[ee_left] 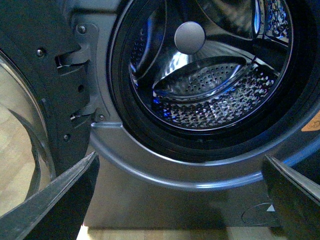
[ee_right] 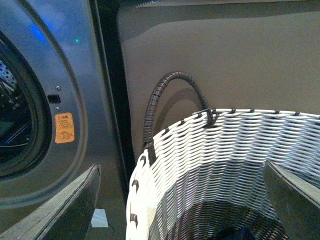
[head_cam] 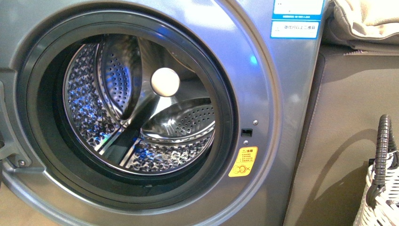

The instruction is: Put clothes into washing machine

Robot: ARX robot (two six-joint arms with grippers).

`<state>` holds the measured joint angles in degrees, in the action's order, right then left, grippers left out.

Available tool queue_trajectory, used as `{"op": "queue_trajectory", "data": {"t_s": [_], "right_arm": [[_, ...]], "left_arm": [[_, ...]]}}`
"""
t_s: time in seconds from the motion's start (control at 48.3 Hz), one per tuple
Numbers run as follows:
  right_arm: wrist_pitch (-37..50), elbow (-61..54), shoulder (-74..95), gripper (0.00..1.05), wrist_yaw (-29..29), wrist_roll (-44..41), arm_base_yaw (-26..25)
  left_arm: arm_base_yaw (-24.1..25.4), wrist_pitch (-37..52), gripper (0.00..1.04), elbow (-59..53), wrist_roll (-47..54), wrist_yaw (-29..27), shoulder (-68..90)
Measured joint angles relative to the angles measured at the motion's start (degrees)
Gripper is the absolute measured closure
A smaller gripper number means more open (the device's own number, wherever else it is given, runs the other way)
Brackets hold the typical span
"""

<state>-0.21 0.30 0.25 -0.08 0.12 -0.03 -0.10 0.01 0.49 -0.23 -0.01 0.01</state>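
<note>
Washing machine (head_cam: pixel 263 108) silver-grey (perforated steel drum (head_cam: pixel 89 108) gleaming); left tool (ee_left: pixel 180 156), right tool (ee_right: pixel 181 165) spread wide.

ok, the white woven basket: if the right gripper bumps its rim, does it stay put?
Probably not firmly: the basket looks like light open weave, so it may slide or tip. Its wall likely flexes rather than cracks. The looped handle looks stiffer.
</note>
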Motion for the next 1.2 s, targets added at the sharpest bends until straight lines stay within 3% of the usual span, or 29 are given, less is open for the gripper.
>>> {"op": "queue_trajectory", "data": {"t_s": [0.973,1.056,1.201], "right_arm": [[0.5,-0.1,-0.1,0.08,0.3,0.2,0.0],[15.7,-0.6,3.4,0.08,-5.3,3.5,-6.5],[31.9,-0.7,17.4,0.08,-12.5,5.8,-16.1]], "left_arm": [[0.0,0.0,0.06,0.0,0.0,0.0,0.0],[0.0,0.0,0.06,0.0,0.0,0.0,0.0],[0.0,0.0,0.06,0.0,0.0,0.0,0.0]]}}
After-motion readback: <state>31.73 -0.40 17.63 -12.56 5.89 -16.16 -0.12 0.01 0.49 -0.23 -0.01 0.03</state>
